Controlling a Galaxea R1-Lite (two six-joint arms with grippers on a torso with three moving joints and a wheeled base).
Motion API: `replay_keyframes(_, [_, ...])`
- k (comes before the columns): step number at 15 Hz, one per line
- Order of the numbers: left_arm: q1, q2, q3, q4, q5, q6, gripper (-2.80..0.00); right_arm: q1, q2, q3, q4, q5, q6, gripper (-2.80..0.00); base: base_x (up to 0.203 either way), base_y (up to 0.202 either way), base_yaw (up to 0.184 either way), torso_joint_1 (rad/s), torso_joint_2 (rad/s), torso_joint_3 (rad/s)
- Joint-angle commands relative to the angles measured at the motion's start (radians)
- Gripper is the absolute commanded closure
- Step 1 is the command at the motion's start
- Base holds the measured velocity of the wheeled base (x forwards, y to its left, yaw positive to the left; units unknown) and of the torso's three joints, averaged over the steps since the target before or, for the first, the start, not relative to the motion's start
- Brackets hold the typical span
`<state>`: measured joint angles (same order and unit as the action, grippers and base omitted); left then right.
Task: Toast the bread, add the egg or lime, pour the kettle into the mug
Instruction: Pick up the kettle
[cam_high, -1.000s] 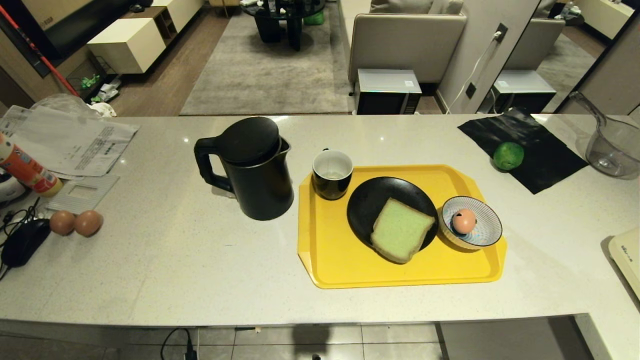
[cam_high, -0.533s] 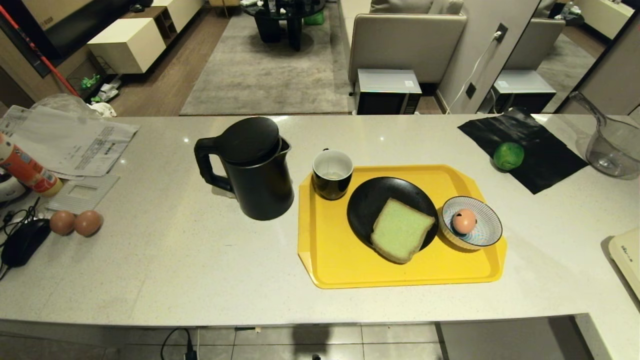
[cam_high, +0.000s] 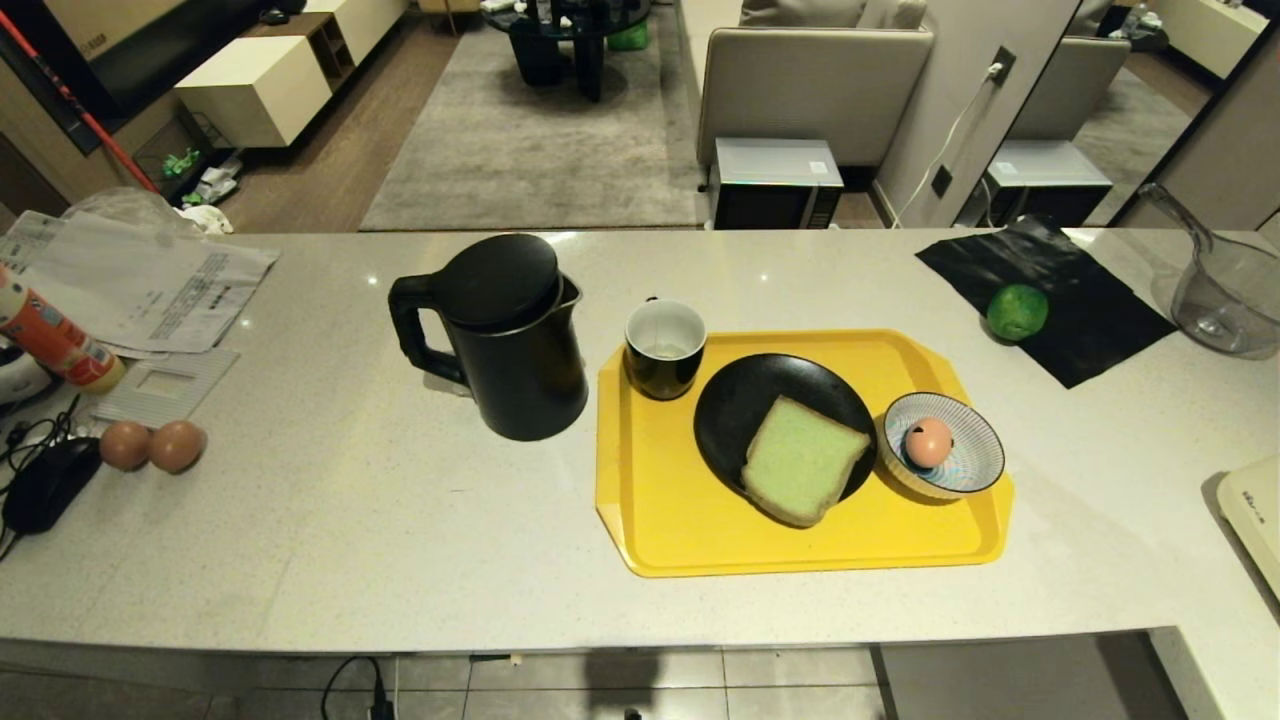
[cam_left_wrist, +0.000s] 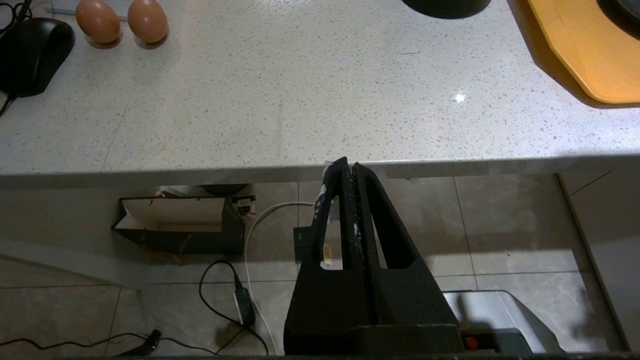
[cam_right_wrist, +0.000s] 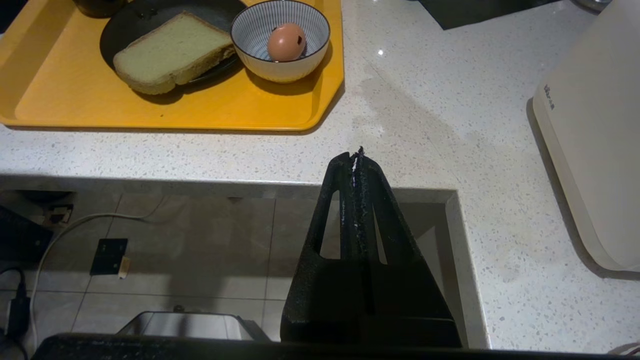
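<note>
Currently: speckled white surface (cam_high: 400, 520) carries everything; neither arm is over it yet.

- Yellow tray (cam_high: 680, 530), right of centre. Holds black plate (cam_high: 740, 400), striped bowl (cam_high: 965, 470) and mug.
- Kettle (cam_high: 515, 340) stands upright just left of the tray, lid on, handle pointing left.
- Cream appliance (cam_right_wrist: 595, 125), possibly the toaster, at the far right edge; only partly seen.
- Bread (cam_high: 800, 458) lies flat on the plate, one corner overhanging the plate's near rim.
- Mug (cam_high: 665, 348) upright on the tray's back left corner, near the kettle.
- Lime (cam_high: 1017, 311) sits on a black sheet (cam_high: 1080, 300), well apart from the tray.
- Egg (cam_high: 928, 441) in the bowl.
- Left tool (cam_left_wrist: 348, 167) and right tool (cam_right_wrist: 357, 155): fingers together, empty, both hanging at the surface's near edge.

Risks: bread is soft, so a hard pinch may tear it. The kettle's handle faces away from the mug, so a pour needs only a short move, but could spill. Egg may crack if squeezed.
</note>
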<state>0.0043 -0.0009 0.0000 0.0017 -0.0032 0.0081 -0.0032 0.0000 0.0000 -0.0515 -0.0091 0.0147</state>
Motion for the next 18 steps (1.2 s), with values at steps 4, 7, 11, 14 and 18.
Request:
replay_keyframes(4, [0.0,-0.001,0.0,0.0,0.002,-0.002,0.0,0.0,0.002,0.021,-0.001,0.004,-0.012,0.0,0.0,0.0,0.0,0.0,0.0,0.0])
replay_keyframes(7, [0.0,-0.001,0.0,0.0,0.002,-0.002,0.0,0.0,0.002,0.026,-0.014,0.001,-0.012,0.0,0.0,0.0,0.0,0.0,0.0,0.0])
replay_keyframes(11, [0.0,-0.001,0.0,0.0,0.002,-0.002,0.0,0.0,0.002,0.026,-0.018,0.0,-0.002,0.0,0.0,0.0,0.0,0.0,0.0,0.0])
replay_keyframes(14, [0.0,-0.001,0.0,0.0,0.002,0.001,0.0,0.0,0.002,0.026,-0.018,0.0,-0.002,0.0,0.0,0.0,0.0,0.0,0.0,0.0])
replay_keyframes(18, [0.0,-0.001,0.0,0.0,0.002,0.0,0.0,0.0,0.002,0.026,-0.018,0.0,0.004,0.0,0.0,0.0,0.0,0.0,0.0,0.0])
